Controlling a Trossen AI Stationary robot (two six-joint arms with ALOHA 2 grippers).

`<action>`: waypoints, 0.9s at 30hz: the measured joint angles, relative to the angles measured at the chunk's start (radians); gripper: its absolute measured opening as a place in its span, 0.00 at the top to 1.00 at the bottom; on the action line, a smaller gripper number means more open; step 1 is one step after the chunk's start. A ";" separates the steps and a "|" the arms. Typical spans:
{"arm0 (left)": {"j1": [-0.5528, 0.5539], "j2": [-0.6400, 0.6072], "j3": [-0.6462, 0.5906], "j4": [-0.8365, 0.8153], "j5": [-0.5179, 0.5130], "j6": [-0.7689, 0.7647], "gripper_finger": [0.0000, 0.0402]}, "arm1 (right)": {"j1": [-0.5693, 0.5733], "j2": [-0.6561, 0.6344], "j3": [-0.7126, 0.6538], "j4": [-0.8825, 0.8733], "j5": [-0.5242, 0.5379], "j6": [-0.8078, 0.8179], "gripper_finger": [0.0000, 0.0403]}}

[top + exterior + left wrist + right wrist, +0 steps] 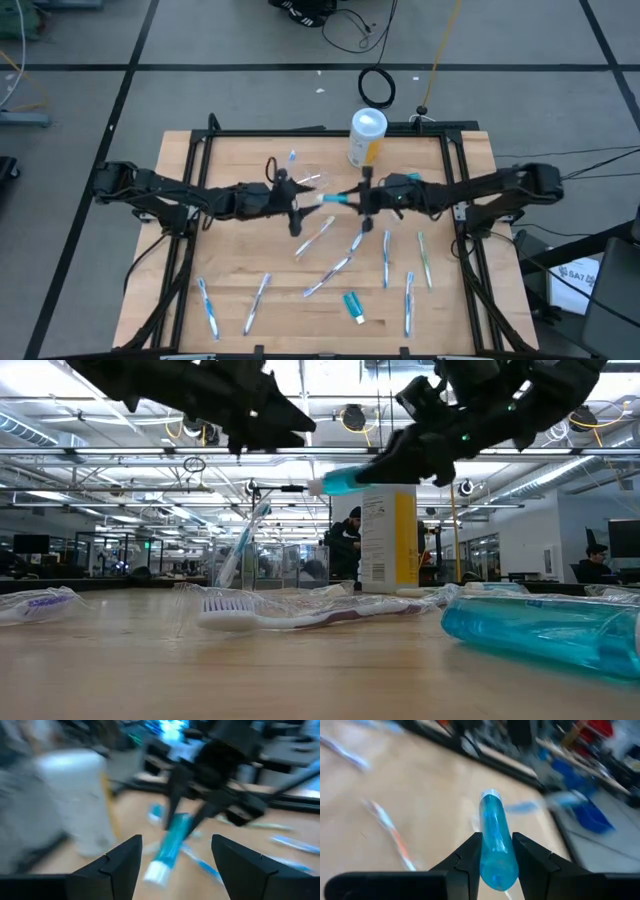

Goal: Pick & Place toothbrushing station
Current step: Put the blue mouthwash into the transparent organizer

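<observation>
We see the right gripper (495,855) clamped on a teal toothpaste tube (495,840), held above the table (230,170) middle. The left gripper (175,862) faces it, fingers spread, empty. Toothbrushes (385,258) lie scattered below; the yellow canister (366,137) stands behind.

My left wrist view is smeared: ahead of my left claw (175,857) the pale canister (75,800) is a blur with no readable label, and the brushes beyond the toothpaste tube (170,845) are only streaks. In the right wrist view my right claw (496,851) grips the tube near its tail, and the table past its cap is blurred. In the low view both my arms are cut off above, and a second tube (545,632) runs off the side.
</observation>
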 joint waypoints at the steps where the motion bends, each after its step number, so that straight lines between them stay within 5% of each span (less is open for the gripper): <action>1: 0.005 0.000 0.000 0.022 -0.042 0.030 0.39 | -0.011 -0.036 0.000 -0.059 0.018 -0.012 0.77; 4: 0.014 0.000 0.000 0.052 -0.105 0.115 0.39 | -0.055 -0.135 -0.040 -0.118 0.031 0.000 0.77; 7: 0.020 0.000 0.000 0.034 -0.105 0.167 0.39 | -0.124 -0.205 -0.148 0.016 -0.044 0.037 0.77; 15: 0.024 0.000 -0.002 -0.053 0.016 0.153 0.39 | -0.294 -0.109 -0.426 0.874 -0.383 0.383 0.77; 20: 0.032 0.000 -0.002 -0.001 0.130 0.098 0.39 | -0.268 0.032 -0.358 1.004 -0.474 0.520 0.77; 27: 0.034 0.000 -0.002 0.134 0.137 0.110 0.39 | -0.193 0.192 -0.206 1.002 -0.542 0.595 0.77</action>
